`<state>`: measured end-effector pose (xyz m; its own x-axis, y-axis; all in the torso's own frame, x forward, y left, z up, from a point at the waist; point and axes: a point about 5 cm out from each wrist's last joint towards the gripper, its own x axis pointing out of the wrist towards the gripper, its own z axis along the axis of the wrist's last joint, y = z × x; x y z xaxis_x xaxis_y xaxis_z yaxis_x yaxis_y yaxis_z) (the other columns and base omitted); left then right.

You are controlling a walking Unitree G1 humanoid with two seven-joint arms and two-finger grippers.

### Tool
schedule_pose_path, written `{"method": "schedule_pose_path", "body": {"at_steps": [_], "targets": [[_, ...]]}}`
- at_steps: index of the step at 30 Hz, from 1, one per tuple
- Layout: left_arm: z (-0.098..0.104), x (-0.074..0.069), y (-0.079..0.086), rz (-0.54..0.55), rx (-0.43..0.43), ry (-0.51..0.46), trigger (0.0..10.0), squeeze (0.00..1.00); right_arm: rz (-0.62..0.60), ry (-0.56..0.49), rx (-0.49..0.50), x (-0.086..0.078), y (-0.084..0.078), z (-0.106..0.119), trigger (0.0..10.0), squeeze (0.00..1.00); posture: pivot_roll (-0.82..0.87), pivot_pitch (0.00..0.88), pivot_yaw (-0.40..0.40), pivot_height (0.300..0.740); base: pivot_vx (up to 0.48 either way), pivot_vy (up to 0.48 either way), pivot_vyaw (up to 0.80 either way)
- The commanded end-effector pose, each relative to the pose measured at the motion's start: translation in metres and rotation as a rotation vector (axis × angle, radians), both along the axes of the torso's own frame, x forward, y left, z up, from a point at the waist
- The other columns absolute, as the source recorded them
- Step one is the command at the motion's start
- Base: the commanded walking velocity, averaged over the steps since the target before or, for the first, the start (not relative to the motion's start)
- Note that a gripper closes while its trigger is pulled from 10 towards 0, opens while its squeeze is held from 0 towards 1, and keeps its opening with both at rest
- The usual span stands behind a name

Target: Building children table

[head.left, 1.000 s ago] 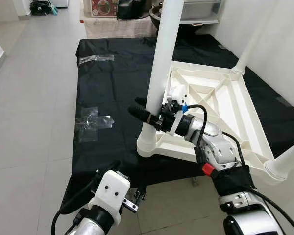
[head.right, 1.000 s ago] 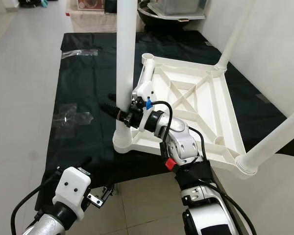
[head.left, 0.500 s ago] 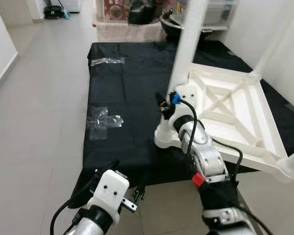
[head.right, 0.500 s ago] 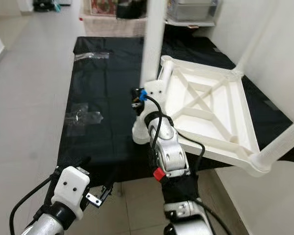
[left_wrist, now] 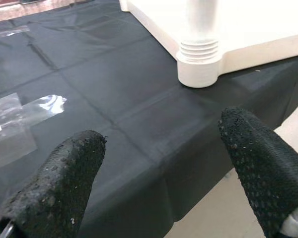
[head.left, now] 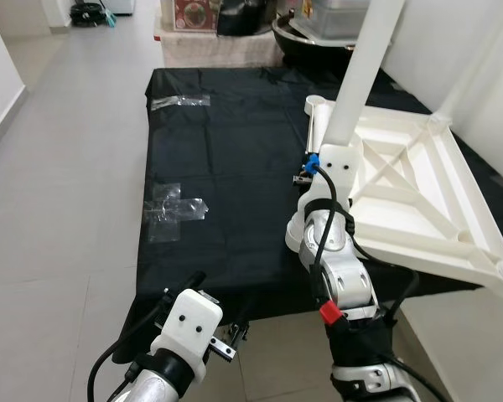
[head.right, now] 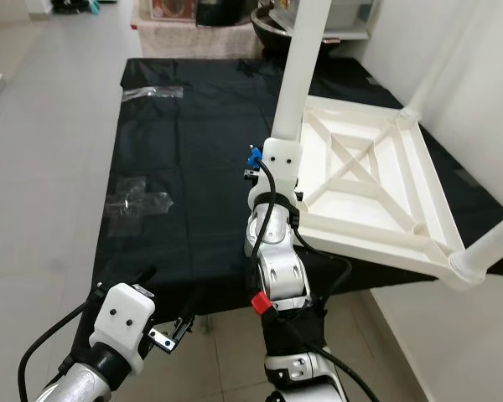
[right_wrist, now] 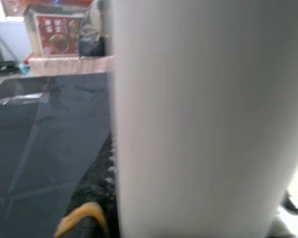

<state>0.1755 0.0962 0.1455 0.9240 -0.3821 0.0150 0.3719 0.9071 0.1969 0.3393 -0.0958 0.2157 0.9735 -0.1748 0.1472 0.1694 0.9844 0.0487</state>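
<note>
Now the right gripper (head.left: 308,172) sits against the near white table leg (head.left: 357,74), which rises straight up beside it from the upside-down tabletop (head.left: 419,197); the leg is so close in its wrist view that I cannot tell how wide its fingers stand. Compared with a second ago, the forearm has swung from sideways to pointing ahead. Low and well apart, the left gripper (left_wrist: 164,163) gapes wide, empty. Smooth round plastic leg, ribbed collar (left_wrist: 198,49), creased black sheet (head.left: 226,159), clear tape (head.left: 172,209).
</note>
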Motion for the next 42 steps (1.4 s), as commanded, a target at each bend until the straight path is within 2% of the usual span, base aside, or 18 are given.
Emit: {"method": "schedule_pose_path", "body": {"at_steps": [1, 4, 5, 9, 12, 14, 17, 19, 21, 24, 29, 30, 32, 34, 35, 37, 38, 42], "targets": [[-0.005, -0.001, -0.001, -0.012, 0.021, 0.015, 10.0, 0.00, 0.080, 0.022, 0.092, -0.004, 0.026, -0.003, 10.0, 1.00, 0.09, 0.112, -0.086, 0.740, 0.000, 0.000, 0.00], [-0.006, -0.001, -0.001, -0.014, 0.022, 0.016, 10.0, 0.00, 0.074, -0.003, 0.062, -0.004, 0.020, -0.001, 10.0, 1.00, 0.09, 0.109, -0.086, 0.740, 0.000, 0.000, 0.00], [-0.006, -0.001, -0.001, -0.015, 0.021, 0.016, 10.0, 0.00, 0.091, -0.018, 0.044, -0.004, 0.016, 0.000, 10.0, 0.00, 0.09, 0.109, -0.086, 0.740, 0.000, 0.000, 0.00], [-0.006, -0.001, -0.001, -0.015, 0.020, 0.016, 10.0, 0.00, 0.134, -0.045, 0.007, -0.003, 0.010, 0.001, 10.0, 0.00, 0.09, 0.108, -0.082, 0.740, 0.000, 0.000, 0.00], [-0.007, -0.001, -0.001, -0.016, 0.021, 0.016, 10.0, 0.00, 0.242, -0.084, -0.019, -0.001, -0.003, -0.002, 10.0, 0.00, 0.09, 0.104, -0.081, 0.740, 0.000, 0.000, 0.00], [-0.007, -0.001, -0.001, -0.016, 0.021, 0.016, 10.0, 0.00, 0.242, -0.084, -0.019, -0.001, -0.003, -0.002, 10.0, 0.00, 0.09, 0.104, -0.081, 0.740, 0.000, 0.000, 0.00], [-0.007, 0.000, -0.002, -0.015, 0.018, 0.016, 10.0, 0.00, 0.423, -0.089, -0.030, 0.004, -0.012, -0.006, 10.0, 0.00, 0.09, 0.105, -0.084, 0.740, 0.000, 0.000, 0.00], [-0.007, 0.000, -0.002, -0.015, 0.017, 0.016, 10.0, 0.00, 0.459, -0.090, -0.022, 0.006, -0.015, -0.006, 10.0, 0.00, 0.09, 0.105, -0.084, 0.740, 0.000, 0.000, 0.00], [-0.007, 0.001, -0.002, -0.015, 0.017, 0.016, 10.0, 0.00, 0.513, -0.091, -0.020, 0.009, -0.021, -0.005, 10.0, 0.00, 0.08, 0.108, -0.086, 0.740, 0.000, 0.000, 0.00], [-0.007, 0.002, -0.003, -0.015, 0.017, 0.013, 10.0, 0.00, 0.668, -0.070, -0.023, 0.021, -0.032, -0.001, 10.0, 0.00, 0.09, 0.111, -0.090, 0.740, 0.000, 0.000, 0.00], [-0.006, 0.002, -0.003, -0.013, 0.017, 0.011, 10.0, 0.00, 0.732, -0.076, -0.055, 0.036, -0.040, 0.008, 10.0, 0.00, 0.09, 0.112, -0.092, 0.740, 0.000, 0.000, 0.00], [-0.006, 0.002, -0.003, -0.011, 0.018, 0.010, 10.0, 0.00, 0.786, -0.069, -0.053, 0.040, -0.039, 0.010, 10.0, 0.00, 0.09, 0.114, -0.091, 0.740, 0.000, 0.000, 0.00], [-0.006, 0.002, -0.003, -0.011, 0.018, 0.010, 10.0, 0.00, 0.786, -0.069, -0.053, 0.040, -0.039, 0.010, 10.0, 0.00, 0.09, 0.114, -0.091, 0.740, 0.000, 0.000, 0.00], [-0.006, 0.002, -0.003, -0.010, 0.018, 0.008, 10.0, 0.00, 0.881, -0.050, -0.035, 0.046, -0.037, 0.013, 10.0, 0.00, 0.10, 0.113, -0.098, 0.740, 0.000, 0.000, 0.00], [-0.006, 0.002, -0.003, -0.010, 0.018, 0.008, 10.0, 0.00, 0.881, -0.050, -0.035, 0.046, -0.037, 0.013, 10.0, 0.00, 0.10, 0.113, -0.098, 0.740, 0.000, 0.000, 0.00], [-0.006, 0.003, -0.003, -0.010, 0.016, 0.005, 10.0, 0.00, 0.991, -0.024, -0.056, 0.049, -0.030, 0.014, 10.0, 0.00, 0.11, 0.110, -0.101, 0.740, 0.000, 0.000, 0.00], [-0.006, 0.003, -0.003, -0.010, 0.016, 0.005, 10.0, 0.00, 0.991, -0.024, -0.056, 0.049, -0.030, 0.014, 10.0, 0.00, 0.11, 0.110, -0.101, 0.740, 0.000, 0.000, 0.00], [-0.005, 0.003, -0.004, -0.010, 0.014, 0.003, 10.0, 0.00, 1.164, 0.028, -0.083, 0.048, -0.017, 0.010, 9.7, 0.00, 0.11, 0.112, -0.098, 0.740, 0.000, 0.000, 0.00]]}}
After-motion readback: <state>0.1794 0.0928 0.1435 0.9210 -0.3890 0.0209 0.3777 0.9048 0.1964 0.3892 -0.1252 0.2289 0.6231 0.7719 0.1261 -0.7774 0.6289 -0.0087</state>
